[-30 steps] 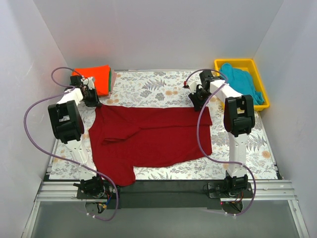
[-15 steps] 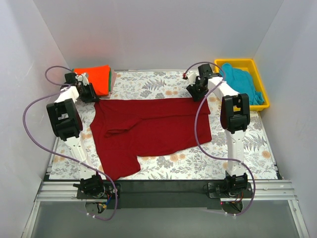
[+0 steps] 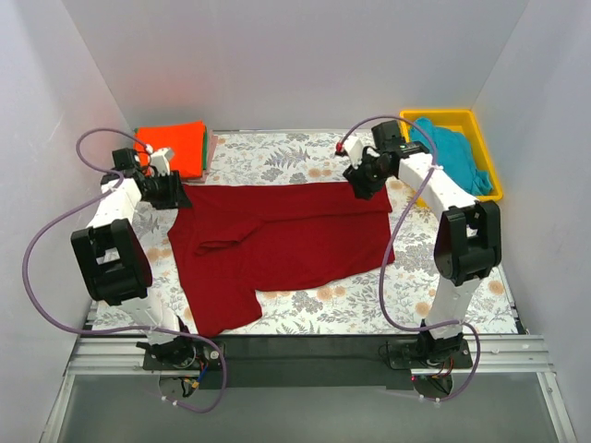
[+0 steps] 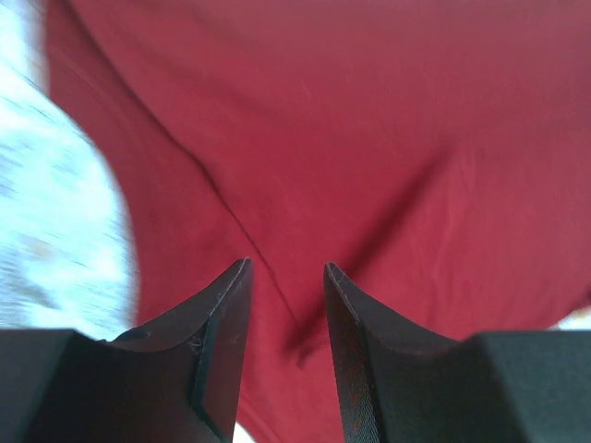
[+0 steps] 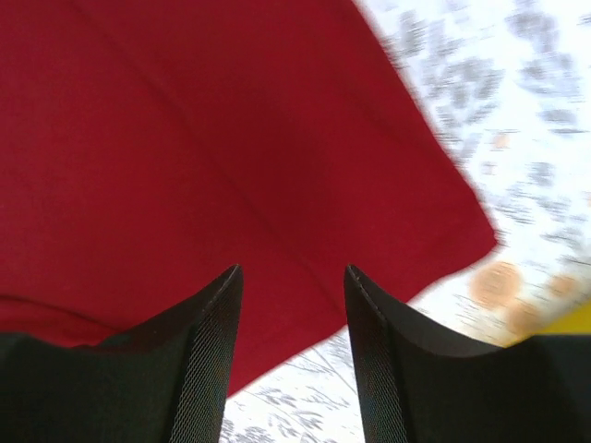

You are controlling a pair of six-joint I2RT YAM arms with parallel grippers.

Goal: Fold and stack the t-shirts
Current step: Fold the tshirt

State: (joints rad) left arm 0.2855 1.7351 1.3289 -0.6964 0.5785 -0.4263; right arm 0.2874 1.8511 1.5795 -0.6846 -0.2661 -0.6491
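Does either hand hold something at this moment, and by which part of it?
Nothing seems to be held. The left hand and the right hand are both open, with a gap between the fingers, above the far corners of the maroon shirt.

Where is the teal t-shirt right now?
In the top view, the teal t-shirt lies bunched in the yellow bin at the far right corner of the table, right of the right gripper.

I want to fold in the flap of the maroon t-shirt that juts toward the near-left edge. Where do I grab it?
Pinch the flap of the maroon t-shirt at its near corner, bringing the left tool in from the near-left, low over the floral tablecloth. It lies flat, free on three sides, so a finger can probably slide under there.
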